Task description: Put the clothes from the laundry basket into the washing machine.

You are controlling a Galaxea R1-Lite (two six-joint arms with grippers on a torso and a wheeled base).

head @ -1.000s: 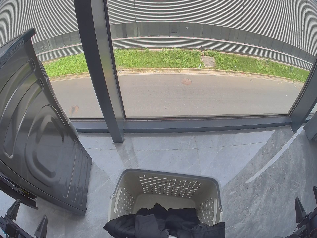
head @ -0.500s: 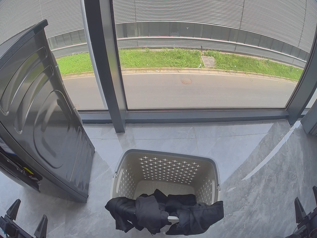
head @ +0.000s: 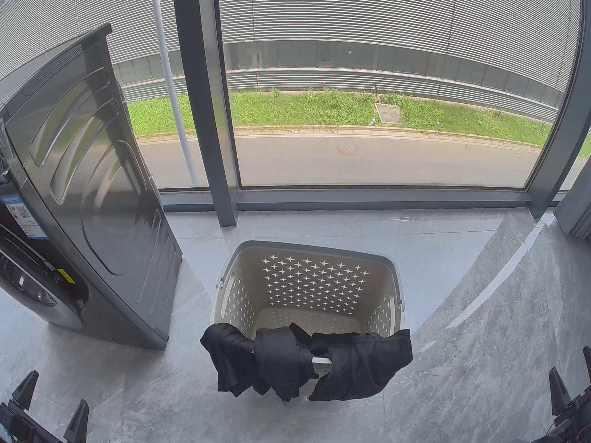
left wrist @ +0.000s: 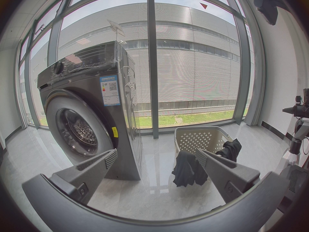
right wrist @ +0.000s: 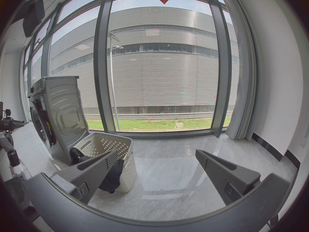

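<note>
Floor (head: 468, 290): laundry basket (head: 311, 281) now fully visible

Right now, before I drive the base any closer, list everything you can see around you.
washing machine: one, dark grey, on the floor to the robot's left, its round door facing the robot's side
laundry basket: one, cream with star-shaped holes, on the floor straight ahead, to the right of the machine
clothes: one heap, black, number of pieces unclear, draped over the basket's near rim and hanging down outside it
floor: grey marble-look tiles
window: floor-to-ceiling glass with dark frames, behind basket and machine
curtain: one, grey, beside the window at the right
left gripper: one, dark, open, low at the near left, empty
right gripper: one, dark, open, low at the near right, empty
</note>
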